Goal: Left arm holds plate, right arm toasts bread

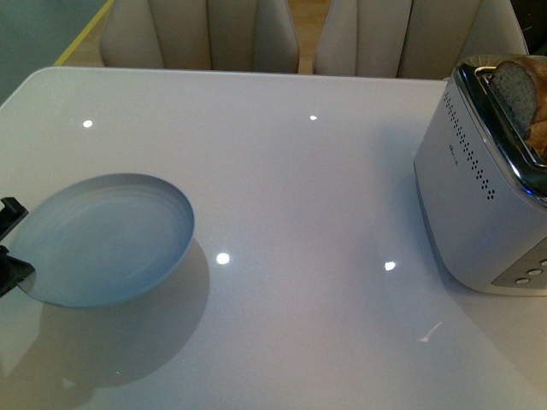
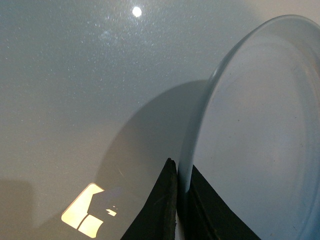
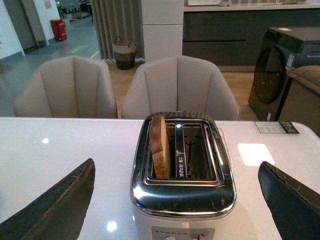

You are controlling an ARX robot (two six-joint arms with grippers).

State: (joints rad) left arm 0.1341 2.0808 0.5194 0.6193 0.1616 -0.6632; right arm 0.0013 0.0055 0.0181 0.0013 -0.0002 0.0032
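Observation:
The pale blue-grey plate [image 1: 102, 239] is held tilted above the white table at the front left. My left gripper [image 1: 8, 248] is shut on its near rim; the left wrist view shows the dark fingers [image 2: 162, 210] pinching the plate's edge [image 2: 250, 150]. The bread [image 1: 517, 90] stands in a slot of the silver toaster [image 1: 487, 205] at the right. In the right wrist view the slice [image 3: 160, 147] sits upright in one slot of the toaster [image 3: 182, 200], the other slot empty. My right gripper [image 3: 180, 200] is open, its jaws wide apart either side of the toaster, holding nothing.
The glossy white table [image 1: 299, 213] spreads between plate and toaster. Beige chairs [image 1: 205, 34] stand along its far edge. A dark appliance [image 3: 285, 65] and a waste basket [image 3: 125, 52] stand in the room behind.

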